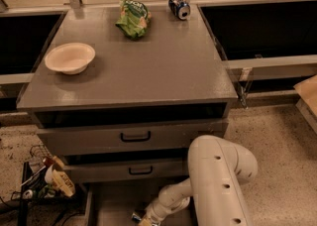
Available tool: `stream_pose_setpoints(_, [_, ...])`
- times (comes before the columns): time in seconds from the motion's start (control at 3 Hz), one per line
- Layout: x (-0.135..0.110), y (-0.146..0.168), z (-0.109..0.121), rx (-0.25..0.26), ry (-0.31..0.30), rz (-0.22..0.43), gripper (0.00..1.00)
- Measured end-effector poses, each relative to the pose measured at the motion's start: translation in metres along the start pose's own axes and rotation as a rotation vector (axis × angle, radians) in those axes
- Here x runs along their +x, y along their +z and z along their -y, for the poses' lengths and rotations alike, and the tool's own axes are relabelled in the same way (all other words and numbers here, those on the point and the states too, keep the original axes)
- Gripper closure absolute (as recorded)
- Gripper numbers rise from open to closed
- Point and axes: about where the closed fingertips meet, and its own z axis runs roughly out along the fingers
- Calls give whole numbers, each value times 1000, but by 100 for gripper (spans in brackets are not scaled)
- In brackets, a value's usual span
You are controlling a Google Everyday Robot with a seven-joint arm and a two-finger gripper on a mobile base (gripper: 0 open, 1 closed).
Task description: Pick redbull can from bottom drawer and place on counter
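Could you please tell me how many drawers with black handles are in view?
2: the upper drawer and the middle drawer, stacked under the counter. The gripper is down in the open bottom drawer.

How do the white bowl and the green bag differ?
The white bowl is round and plain; the green bag is crumpled and printed. The bowl sits upright on the left of the counter; the bag lies at its back. Both rest on the counter; the end effector is down in the bottom drawer.

The redbull can (135,215) is peeking out, silvery, beside the gripper (145,220) inside the open bottom drawer (111,202), below the grey counter (148,66).
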Motion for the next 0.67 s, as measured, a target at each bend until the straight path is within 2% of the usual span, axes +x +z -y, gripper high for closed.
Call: stream_pose_setpoints(0.67, [-3,-12,-2,-16,6,1,100])
